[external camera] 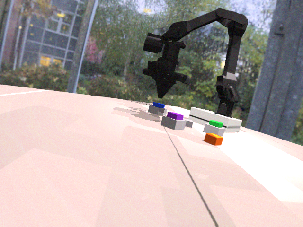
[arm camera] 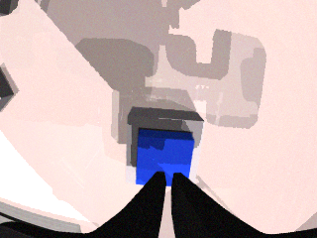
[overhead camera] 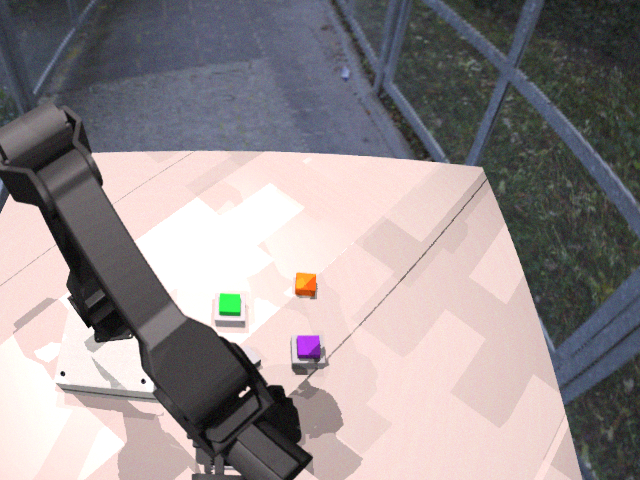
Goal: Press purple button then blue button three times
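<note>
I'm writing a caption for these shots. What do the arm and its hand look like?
The arm is matte black throughout, built of blocky, faceted links on a white base plate. The hand ends in two dark fingers tapering to a wedge. No cables or markings show.

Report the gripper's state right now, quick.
Gripper: shut, holding nothing, poised above the blue button without touching it.
</note>
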`<state>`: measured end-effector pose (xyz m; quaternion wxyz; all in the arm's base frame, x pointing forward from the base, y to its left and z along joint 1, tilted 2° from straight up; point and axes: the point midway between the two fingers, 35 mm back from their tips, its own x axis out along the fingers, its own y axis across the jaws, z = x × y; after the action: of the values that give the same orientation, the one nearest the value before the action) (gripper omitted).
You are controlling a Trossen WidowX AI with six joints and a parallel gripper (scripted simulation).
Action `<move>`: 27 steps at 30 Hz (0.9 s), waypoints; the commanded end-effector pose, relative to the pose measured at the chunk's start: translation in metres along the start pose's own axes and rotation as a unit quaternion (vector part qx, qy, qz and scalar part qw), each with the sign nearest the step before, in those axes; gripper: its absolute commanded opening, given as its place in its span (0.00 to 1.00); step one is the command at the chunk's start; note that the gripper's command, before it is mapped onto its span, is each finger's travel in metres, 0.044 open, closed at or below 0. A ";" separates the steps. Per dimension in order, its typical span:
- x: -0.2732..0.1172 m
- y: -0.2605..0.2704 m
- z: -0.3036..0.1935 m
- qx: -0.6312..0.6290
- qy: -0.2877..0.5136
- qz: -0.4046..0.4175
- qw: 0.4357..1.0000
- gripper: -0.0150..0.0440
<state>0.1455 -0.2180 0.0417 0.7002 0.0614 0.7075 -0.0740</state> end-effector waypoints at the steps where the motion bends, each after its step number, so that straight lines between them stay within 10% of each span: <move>1: 0.008 0.000 -0.001 -0.003 0.003 0.001 1.000 0.29; 27: 0.029 0.001 -0.002 -0.003 0.003 0.001 1.000 0.29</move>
<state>0.1443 -0.2174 0.0137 0.6994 0.0623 0.7082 -0.0731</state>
